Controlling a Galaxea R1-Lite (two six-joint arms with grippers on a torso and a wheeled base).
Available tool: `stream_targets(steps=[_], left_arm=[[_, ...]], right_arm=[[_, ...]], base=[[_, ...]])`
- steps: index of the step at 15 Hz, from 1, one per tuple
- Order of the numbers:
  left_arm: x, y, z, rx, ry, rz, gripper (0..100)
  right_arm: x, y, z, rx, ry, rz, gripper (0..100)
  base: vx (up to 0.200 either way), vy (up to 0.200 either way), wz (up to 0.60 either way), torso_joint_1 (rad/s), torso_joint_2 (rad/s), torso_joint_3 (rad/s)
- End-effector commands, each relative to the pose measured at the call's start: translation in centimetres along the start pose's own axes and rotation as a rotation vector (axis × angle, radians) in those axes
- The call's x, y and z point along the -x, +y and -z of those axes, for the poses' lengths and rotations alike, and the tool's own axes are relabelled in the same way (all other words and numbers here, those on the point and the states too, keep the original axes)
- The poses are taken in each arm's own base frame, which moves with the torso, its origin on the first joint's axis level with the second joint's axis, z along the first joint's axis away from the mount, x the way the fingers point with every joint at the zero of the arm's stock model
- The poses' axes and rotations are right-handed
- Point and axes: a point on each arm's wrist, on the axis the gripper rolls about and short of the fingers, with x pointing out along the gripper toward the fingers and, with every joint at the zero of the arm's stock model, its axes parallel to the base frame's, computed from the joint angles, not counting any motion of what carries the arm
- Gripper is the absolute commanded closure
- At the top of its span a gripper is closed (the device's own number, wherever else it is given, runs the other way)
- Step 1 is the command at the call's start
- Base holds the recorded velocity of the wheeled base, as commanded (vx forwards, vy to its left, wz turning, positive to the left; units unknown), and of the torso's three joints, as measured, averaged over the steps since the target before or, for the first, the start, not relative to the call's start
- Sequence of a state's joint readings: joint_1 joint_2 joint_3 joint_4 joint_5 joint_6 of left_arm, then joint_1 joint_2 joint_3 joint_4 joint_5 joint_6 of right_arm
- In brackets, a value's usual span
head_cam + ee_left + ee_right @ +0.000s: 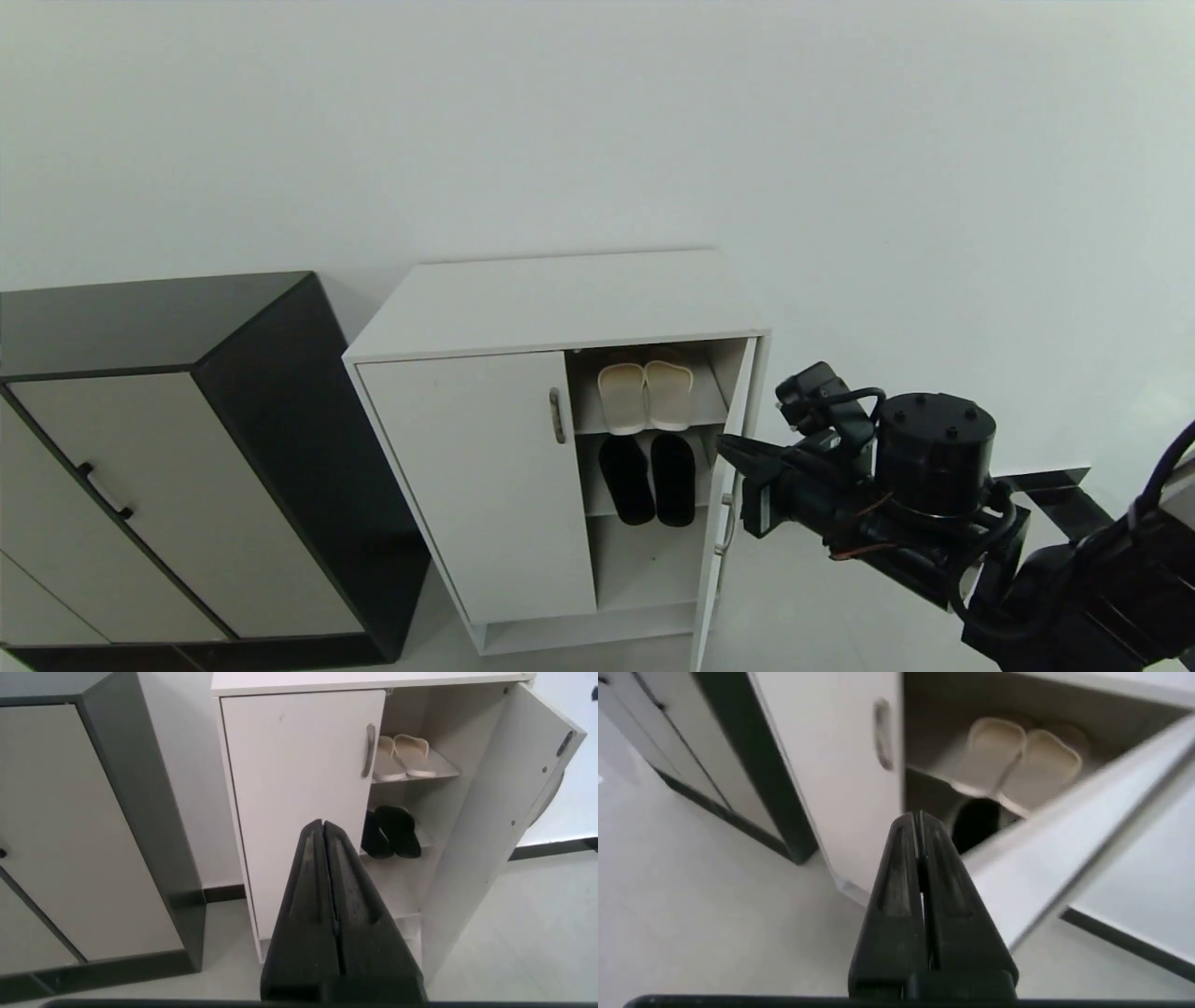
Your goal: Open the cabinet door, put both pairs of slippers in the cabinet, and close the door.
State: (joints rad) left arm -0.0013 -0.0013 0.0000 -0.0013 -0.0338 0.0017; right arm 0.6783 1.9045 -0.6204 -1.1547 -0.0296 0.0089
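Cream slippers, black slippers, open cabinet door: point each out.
Pair of cream slippers (623,397): head view, left slipper's middle.
Pair of black slippers (625,481): head view, left slipper's middle.
Open white cabinet door (495,821): left wrist view, inner face.

Matt white cabinet (467,485), metal handle (556,415)

At your eight o'clock you see a black cupboard (280,448) with pale doors and a dark handle (105,492). A plain white wall (597,121) stands at twelve, grey floor (794,616) at five.
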Motion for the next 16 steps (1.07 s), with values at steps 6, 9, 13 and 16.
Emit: stream_targets(steps=[6, 9, 13, 16], left_arm=[[0.0, 0.0, 0.0, 0.000, 0.001, 0.000, 100], [0.0, 0.0, 0.0, 0.000, 0.001, 0.000, 100], [0.0, 0.0, 0.0, 0.000, 0.001, 0.000, 100], [0.0, 0.0, 0.0, 0.000, 0.001, 0.000, 100]], right_arm=[[-2.3, -3.5, 3.8, 0.000, 0.144, 0.093, 100], [-4.5, -3.6, 4.8, -0.008, 0.147, 0.092, 100], [-6.4, -2.3, 4.9, -0.019, 0.086, 0.057, 100], [-5.6, -2.3, 4.0, -0.018, 0.004, 0.044, 100]], base=[[0.000, 0.000, 0.00, 0.000, 0.00, 0.000], [0.000, 0.000, 0.00, 0.000, 0.00, 0.000], [0.000, 0.000, 0.00, 0.000, 0.00, 0.000], [0.000, 0.000, 0.00, 0.000, 0.00, 0.000]])
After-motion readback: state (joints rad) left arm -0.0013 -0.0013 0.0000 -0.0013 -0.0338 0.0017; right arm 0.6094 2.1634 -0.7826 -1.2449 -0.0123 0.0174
